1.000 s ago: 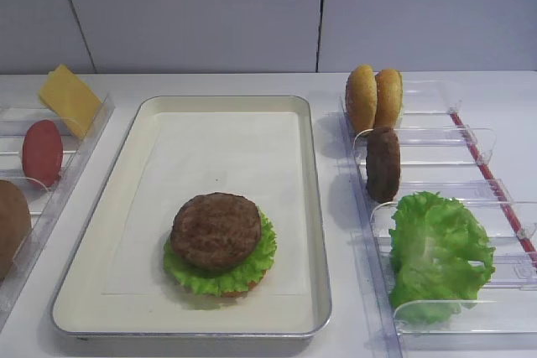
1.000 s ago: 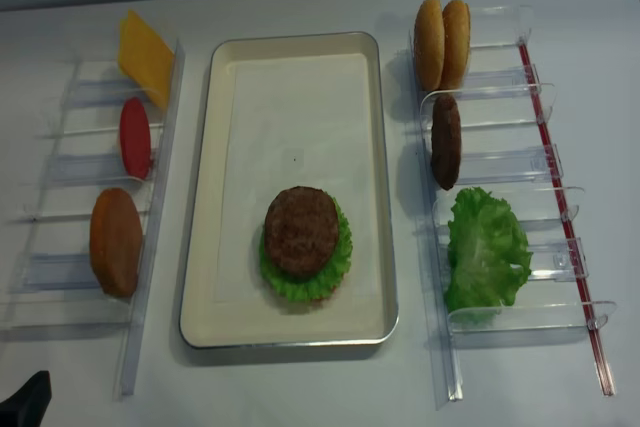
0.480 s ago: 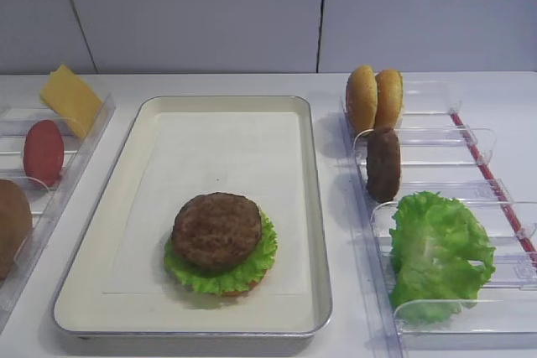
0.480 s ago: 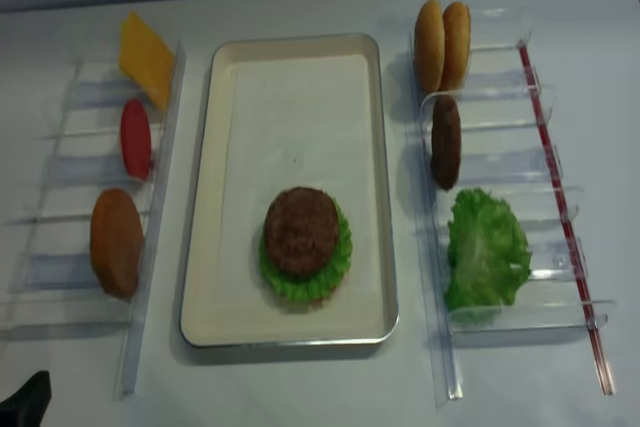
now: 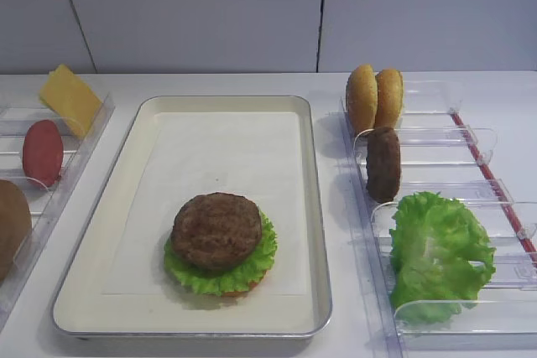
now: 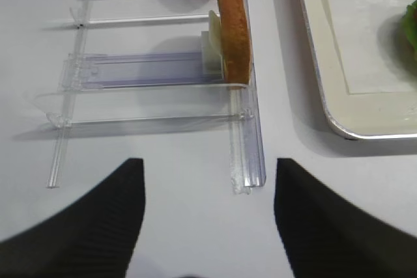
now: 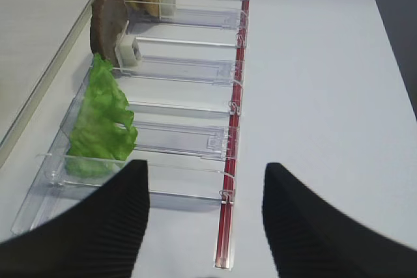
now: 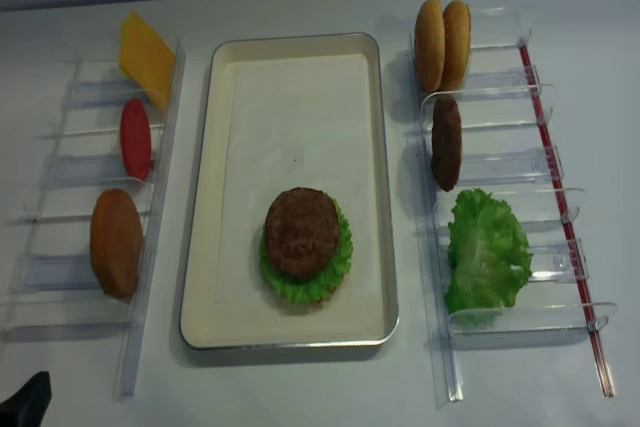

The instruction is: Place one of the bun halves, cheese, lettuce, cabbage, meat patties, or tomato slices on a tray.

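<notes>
**Station Layout: White Table, Tray at Centre**

A white table stands before a pale grey panelled wall.

Left side — a clear divider rack holds, from far to near, the cheese leaning in the end slot, one tomato slice on edge, and a bun half on edge. The left wrist view shows the left gripper above the bare table just before the near end of this rack; its dark fingers stand wide apart and hold nothing.

Centre — the tray lies between the two racks. On the near part of its paper liner sits a stack: a meat patty on top of lettuce, with a reddish edge showing under the leaf.

Right side — a second clear rack with a red strip along its outer edge holds two bun halves side by side on edge, then a second meat patty on edge, then a lettuce leaf. The right gripper hovers at the near end of this rack; its fingers are spread well apart and empty.
</notes>
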